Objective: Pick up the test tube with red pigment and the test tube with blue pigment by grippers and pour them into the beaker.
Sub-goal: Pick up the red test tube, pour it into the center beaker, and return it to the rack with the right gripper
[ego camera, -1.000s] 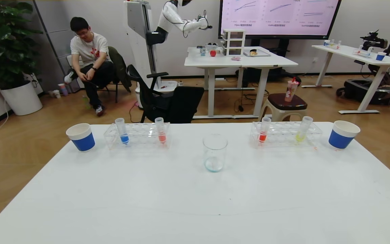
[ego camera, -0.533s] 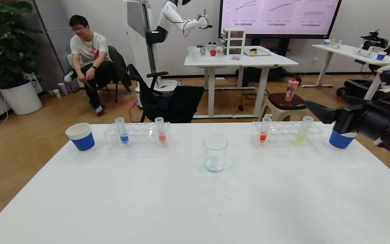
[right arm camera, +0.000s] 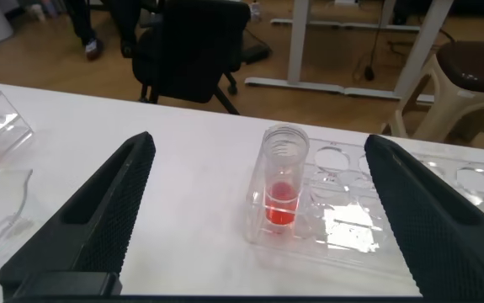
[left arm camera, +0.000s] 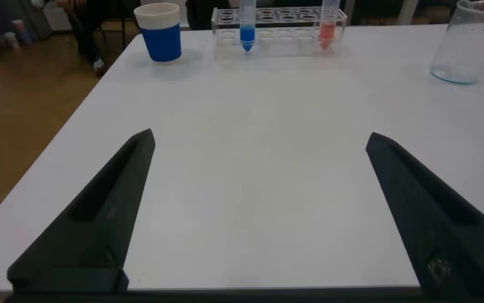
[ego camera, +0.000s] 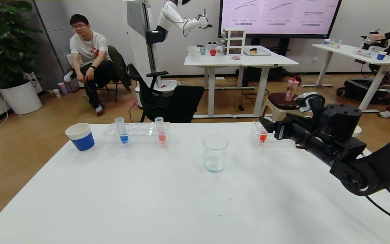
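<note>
The red-pigment test tube stands at the left end of the right clear rack; it also shows in the right wrist view. My right gripper hangs open just above and in front of it, a finger on either side, touching nothing. The blue-pigment test tube stands in the left rack, also seen far ahead in the left wrist view. The glass beaker stands mid-table between the racks. My left gripper is open and empty, low over bare table, out of the head view.
A paler salmon-pink tube stands in the left rack. A blue paper cup stands left of that rack. My right arm covers the yellow tube and most of the right-hand cup. A person sits beyond the table at the back left.
My right arm has swung in from the right edge toward the left, over the right rack, bringing its open gripper up to the red tube. Tubes and beaker have not moved.
</note>
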Available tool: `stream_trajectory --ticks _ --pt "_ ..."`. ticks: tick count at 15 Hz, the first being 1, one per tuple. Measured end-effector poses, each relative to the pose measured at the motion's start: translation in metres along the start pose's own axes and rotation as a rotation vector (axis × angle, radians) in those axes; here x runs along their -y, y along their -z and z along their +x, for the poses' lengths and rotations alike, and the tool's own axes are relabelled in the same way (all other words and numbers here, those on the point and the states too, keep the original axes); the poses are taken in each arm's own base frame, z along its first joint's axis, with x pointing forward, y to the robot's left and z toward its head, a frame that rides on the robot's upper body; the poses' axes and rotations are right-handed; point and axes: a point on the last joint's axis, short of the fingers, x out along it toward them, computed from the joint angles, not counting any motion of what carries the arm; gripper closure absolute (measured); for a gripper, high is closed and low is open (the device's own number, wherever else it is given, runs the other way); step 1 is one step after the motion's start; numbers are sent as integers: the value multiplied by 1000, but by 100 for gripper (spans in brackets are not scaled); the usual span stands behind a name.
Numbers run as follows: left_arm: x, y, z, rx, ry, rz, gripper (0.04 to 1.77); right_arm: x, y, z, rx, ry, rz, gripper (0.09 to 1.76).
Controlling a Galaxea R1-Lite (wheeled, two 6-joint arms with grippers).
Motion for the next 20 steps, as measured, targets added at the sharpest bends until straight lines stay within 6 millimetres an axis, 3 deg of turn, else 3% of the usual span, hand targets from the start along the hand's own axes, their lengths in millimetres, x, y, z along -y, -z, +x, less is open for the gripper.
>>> stream_trajectory --ticks 4,8,17,18,19,20 --pt "0 0 0 0 -1 0 6 7 33 33 5 21 1 11" --pt "0 0 0 0 0 0 6 14 44 58 31 40 2 11" --pt "0 0 0 0 0 0 6 17 57 68 46 58 2 15" --pt "0 0 0 0 0 0 6 17 57 68 56 59 2 32" --pt "0 0 0 0 -1 0 6 18 57 68 58 60 2 63" --pt "0 0 0 0 -1 0 6 18 57 68 58 61 2 111"
